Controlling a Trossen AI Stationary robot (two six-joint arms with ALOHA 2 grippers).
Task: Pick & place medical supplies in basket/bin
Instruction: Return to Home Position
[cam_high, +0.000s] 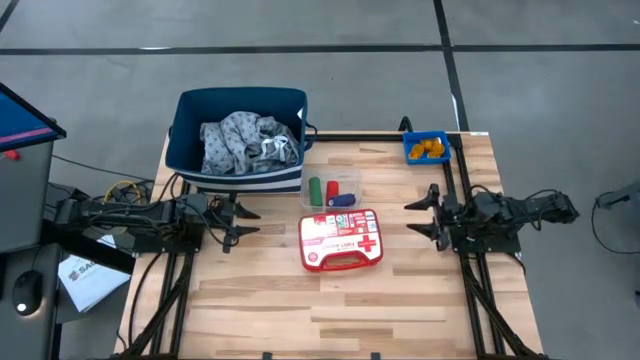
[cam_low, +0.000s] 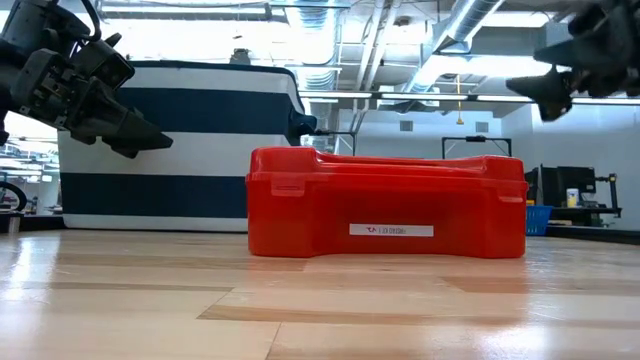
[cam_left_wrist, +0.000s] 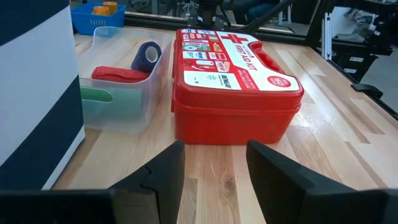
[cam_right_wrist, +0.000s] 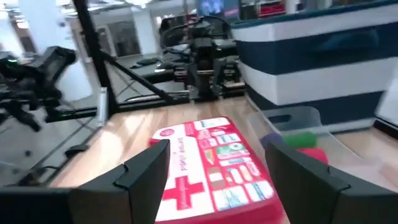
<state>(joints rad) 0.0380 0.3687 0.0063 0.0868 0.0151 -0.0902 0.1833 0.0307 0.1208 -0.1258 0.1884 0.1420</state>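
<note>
The navy striped basket (cam_high: 190, 150) stands at the table's far left with the grey-white patterned cloth (cam_high: 245, 140) lying inside it. Green, red and dark blue cylinders (cam_high: 331, 190) lie in a clear plastic tub next to the basket. The orange pill bottles (cam_high: 428, 149) sit in the small blue bin (cam_high: 409, 150) at the far right corner. My left gripper (cam_high: 245, 222) hovers open left of the first-aid case (cam_high: 341, 240). My right gripper (cam_high: 420, 217) hovers open on the case's right. Both point at the case and touch nothing.
The red-and-white first-aid case (cam_left_wrist: 236, 74) lies flat in the table's middle between both grippers. The clear tub (cam_left_wrist: 124, 87) stands just beyond it, against the basket (cam_left_wrist: 31, 81). Bare wood stretches across the table's near half (cam_high: 330, 310). Both grippers hang above the tabletop (cam_low: 140, 140) (cam_low: 540, 90).
</note>
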